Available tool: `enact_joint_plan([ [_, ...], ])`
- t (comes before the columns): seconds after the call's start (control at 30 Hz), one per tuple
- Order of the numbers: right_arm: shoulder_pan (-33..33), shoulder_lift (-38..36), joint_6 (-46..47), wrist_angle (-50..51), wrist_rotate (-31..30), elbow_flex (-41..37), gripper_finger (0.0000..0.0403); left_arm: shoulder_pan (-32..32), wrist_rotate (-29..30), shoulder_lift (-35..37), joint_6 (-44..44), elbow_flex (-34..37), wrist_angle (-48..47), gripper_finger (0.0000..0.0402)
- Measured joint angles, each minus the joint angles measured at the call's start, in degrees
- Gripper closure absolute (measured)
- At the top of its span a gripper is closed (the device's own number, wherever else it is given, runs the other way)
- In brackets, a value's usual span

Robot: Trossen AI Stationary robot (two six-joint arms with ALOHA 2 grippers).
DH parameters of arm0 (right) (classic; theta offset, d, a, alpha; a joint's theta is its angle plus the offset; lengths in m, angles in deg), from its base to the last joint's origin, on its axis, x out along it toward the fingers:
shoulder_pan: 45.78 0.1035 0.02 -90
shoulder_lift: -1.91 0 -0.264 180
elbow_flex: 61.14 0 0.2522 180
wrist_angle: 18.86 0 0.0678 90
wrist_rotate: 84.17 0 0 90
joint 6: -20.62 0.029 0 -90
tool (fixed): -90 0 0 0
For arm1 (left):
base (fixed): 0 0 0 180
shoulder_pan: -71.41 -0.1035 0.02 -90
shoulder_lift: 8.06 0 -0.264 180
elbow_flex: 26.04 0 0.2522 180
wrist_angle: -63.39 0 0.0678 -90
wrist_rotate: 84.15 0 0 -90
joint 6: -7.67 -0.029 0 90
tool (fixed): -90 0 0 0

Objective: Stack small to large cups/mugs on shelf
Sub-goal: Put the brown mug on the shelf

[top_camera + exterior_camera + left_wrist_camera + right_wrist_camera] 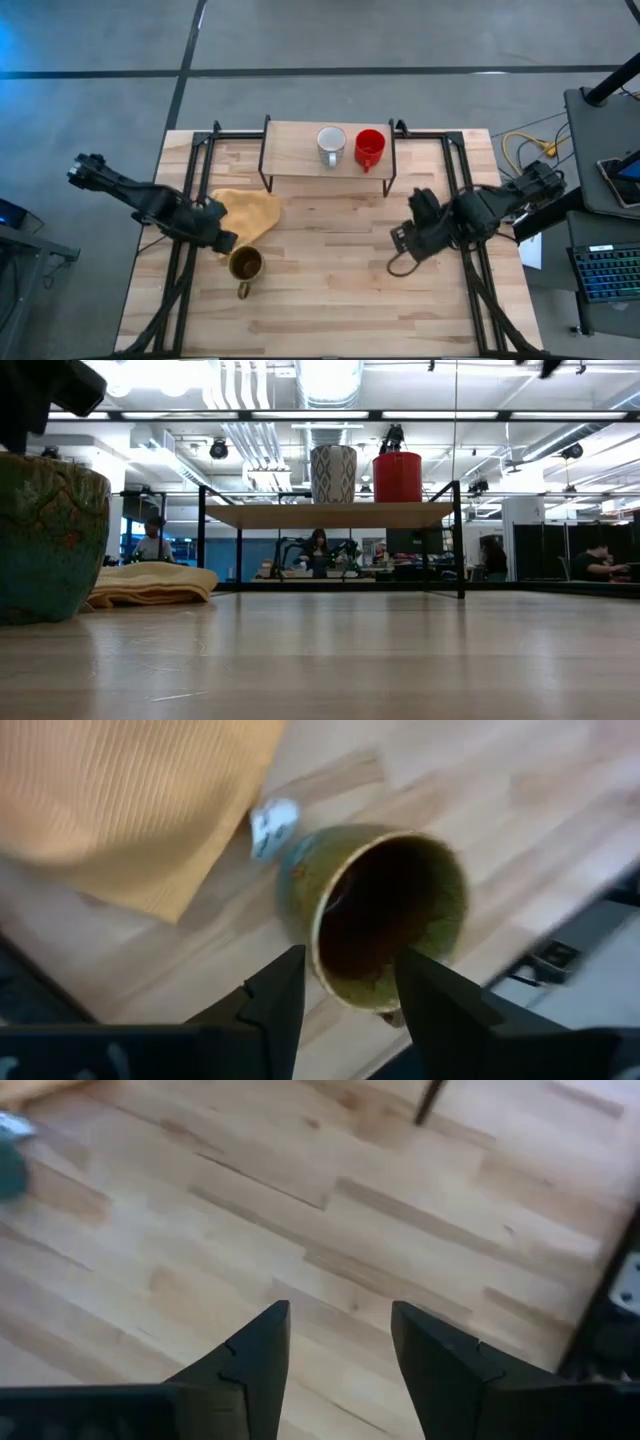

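The brown-olive mug (pixel 245 264) stands upright on the tabletop at the near left, its handle (pixel 243 290) toward the near edge. It also shows in the low view (pixel 50 540). My left gripper (pixel 228 243) is open just above and beside its rim, with the mug (pixel 385 915) showing between and beyond the fingers (pixel 285 1000). The white mug (pixel 330 145) and the red mug (pixel 369 148) stand side by side on the shelf (pixel 290 150) at the far middle. My right gripper (pixel 402 245) is open and empty over bare table at the right (pixel 340 1350).
A folded yellow cloth (pixel 246 211) lies on the table just beyond the brown-olive mug, in front of the shelf's left legs. Black rails (pixel 185 200) run along both table sides. A dark cable loop (pixel 400 268) lies by my right gripper. People sit in the room behind (pixel 318 550).
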Motion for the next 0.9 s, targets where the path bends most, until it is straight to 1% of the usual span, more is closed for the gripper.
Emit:
enact_joint_plan([
  [0.1,1.7,-1.1,3.0,0.0,0.0,-3.3,0.0234,2.5,-1.3,-3.4,2.8,0.0,0.0,0.0259],
  [0.2,2.4,-1.9,3.9,0.0,0.0,-5.5,0.0234,5.7,-1.0,-5.5,6.4,-0.6,0.0,0.0259],
  [0.4,2.4,-3.3,1.5,0.0,-0.1,-7.2,0.0234,9.9,6.1,-9.1,12.8,-2.5,2.0,0.0259],
  [0.6,2.4,-4.1,-0.3,0.1,-0.7,-7.3,0.0234,11.4,6.5,-13.2,17.1,-2.0,1.5,0.0259],
  [0.9,2.4,-4.3,-1.8,-0.1,-1.6,-7.3,0.0234,11.7,6.4,-17.9,18.7,-1.7,2.5,0.0259],
])
